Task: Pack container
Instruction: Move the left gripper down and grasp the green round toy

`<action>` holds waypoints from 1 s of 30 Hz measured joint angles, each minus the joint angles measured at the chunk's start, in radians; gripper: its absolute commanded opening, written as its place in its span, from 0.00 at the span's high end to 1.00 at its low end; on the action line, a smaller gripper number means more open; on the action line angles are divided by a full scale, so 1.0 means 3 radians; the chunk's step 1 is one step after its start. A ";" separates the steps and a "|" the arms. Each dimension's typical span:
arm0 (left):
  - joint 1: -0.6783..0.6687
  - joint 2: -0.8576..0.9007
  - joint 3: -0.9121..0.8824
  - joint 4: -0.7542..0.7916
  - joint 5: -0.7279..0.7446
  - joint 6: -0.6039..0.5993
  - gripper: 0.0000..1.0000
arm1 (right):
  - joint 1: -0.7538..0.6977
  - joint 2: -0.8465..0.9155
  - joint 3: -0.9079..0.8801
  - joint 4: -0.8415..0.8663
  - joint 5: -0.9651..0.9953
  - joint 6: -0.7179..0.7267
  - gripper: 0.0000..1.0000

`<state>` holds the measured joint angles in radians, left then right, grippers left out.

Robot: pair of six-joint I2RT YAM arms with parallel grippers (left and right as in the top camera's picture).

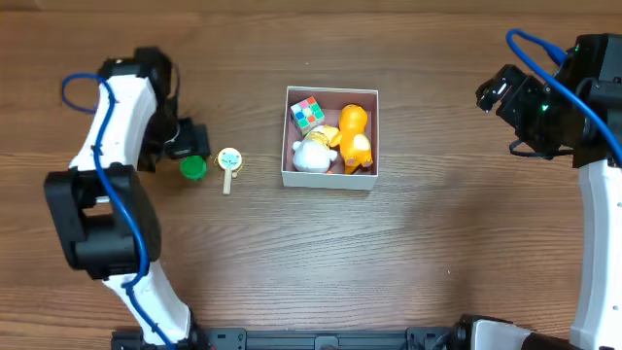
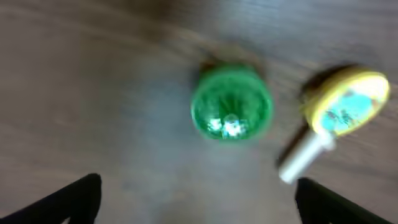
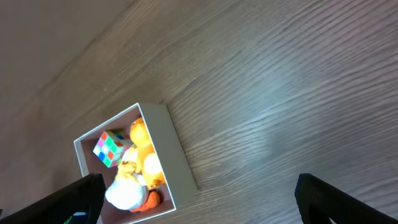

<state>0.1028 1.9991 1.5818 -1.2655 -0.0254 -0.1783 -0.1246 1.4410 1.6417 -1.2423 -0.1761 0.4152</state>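
The container [image 1: 330, 180], a square white-walled box, sits mid-table holding a colour cube [image 1: 308, 114], a white plush [image 1: 311, 156] and an orange plush [image 1: 354, 136]. It also shows in the right wrist view [image 3: 177, 158]. A green round toy [image 1: 193, 167] and a yellow disc on a white stick [image 1: 228, 163] lie to its left. My left gripper [image 1: 190, 141] is open just above the green toy [image 2: 231, 102], with the yellow disc [image 2: 347, 102] beside it. My right gripper [image 1: 496, 92] is open and empty, raised at the far right.
The wooden table [image 1: 437, 253] surrounds everything. The left arm's base column [image 1: 107, 224] stands at the front left, and the right arm [image 1: 598, 243] runs along the right edge.
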 measured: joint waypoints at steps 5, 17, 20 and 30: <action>0.0005 0.0000 -0.0380 0.0459 0.0037 0.0097 0.13 | 0.0000 0.0000 0.0000 0.0001 0.0000 0.0001 0.00; -0.0001 0.0000 -0.0713 0.1235 0.0037 0.0099 0.15 | 0.0000 0.0000 0.0000 0.0003 0.0000 0.0000 0.00; -0.0005 0.0000 -0.0773 0.1291 0.0071 0.0100 0.14 | 0.0000 0.0000 0.0000 0.0000 0.0000 0.0001 0.00; -0.0209 -0.0006 -0.0924 0.1595 0.0047 0.0170 0.36 | 0.0000 0.0000 0.0000 0.0000 0.0000 -0.0001 0.00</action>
<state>0.0402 1.9972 1.3045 -0.7872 -0.0113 -0.1272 -0.1246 1.4410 1.6417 -1.2423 -0.1761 0.4149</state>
